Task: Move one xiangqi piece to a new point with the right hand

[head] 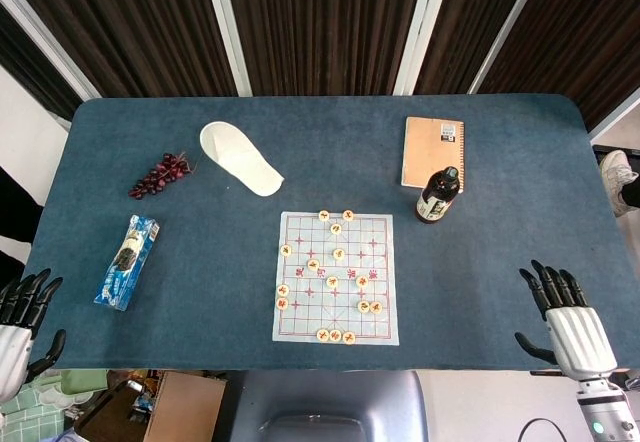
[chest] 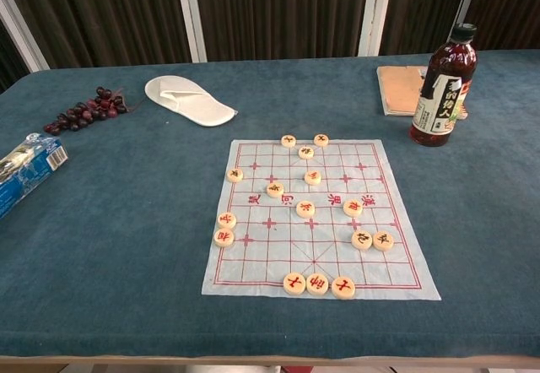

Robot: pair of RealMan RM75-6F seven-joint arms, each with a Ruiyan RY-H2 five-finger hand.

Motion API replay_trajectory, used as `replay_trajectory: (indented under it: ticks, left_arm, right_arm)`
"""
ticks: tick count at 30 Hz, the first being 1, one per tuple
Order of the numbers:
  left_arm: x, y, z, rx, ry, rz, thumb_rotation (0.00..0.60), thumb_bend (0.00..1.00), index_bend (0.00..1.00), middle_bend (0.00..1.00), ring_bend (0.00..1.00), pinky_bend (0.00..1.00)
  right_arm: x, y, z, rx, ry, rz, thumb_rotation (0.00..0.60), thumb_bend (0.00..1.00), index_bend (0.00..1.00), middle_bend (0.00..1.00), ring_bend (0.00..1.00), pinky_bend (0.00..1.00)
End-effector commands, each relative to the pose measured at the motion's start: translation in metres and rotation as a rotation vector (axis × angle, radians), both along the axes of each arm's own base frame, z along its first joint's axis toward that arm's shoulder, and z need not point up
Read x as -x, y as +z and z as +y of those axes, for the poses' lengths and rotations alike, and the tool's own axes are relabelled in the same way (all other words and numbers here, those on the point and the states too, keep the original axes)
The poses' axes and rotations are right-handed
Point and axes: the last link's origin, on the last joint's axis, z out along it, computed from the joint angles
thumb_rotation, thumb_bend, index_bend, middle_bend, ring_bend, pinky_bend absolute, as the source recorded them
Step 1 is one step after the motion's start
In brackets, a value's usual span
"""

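Xiangqi pieces (chest: 305,208) lie scattered over the paper board (chest: 396,221), which serves as the landmark: two sit on its far edge line, a loose cluster fills the middle, three rest near its left edge, two near its right edge, and three sit in a row along its near edge. No piece is held. The right hand (head: 570,324) hangs off the table's near edge, well to the right of the board, with its fingers spread and nothing in them; the chest view does not show it at all. The left hand (head: 20,327) sits far to the left of the board, beyond the table's corner, fingers apart and empty too. A dark bottle (chest: 440,86) stands just beyond the board's far right corner. Judging by this, either the move is finished or no grasp is under way; a fresh move would call for bringing the right hand in over the board, clear of the bottle, and pinching a single piece without nudging its neighbours
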Motion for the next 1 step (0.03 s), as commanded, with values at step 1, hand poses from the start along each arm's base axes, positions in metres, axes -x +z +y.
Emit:
replay_trajectory:
  ticks: [1]
  left_arm:
    - [-0.0008, -0.0002, 0.0003, -0.002, -0.001, 0.001, 0.600, 0.45, 0.00, 0.00, 0.00, 0.00]
  right_arm:
    - [-0.0009, 0.0008, 0.0094, 0.023, 0.039, -0.010, 0.600, 0.34, 0.00, 0.00, 0.00, 0.00]
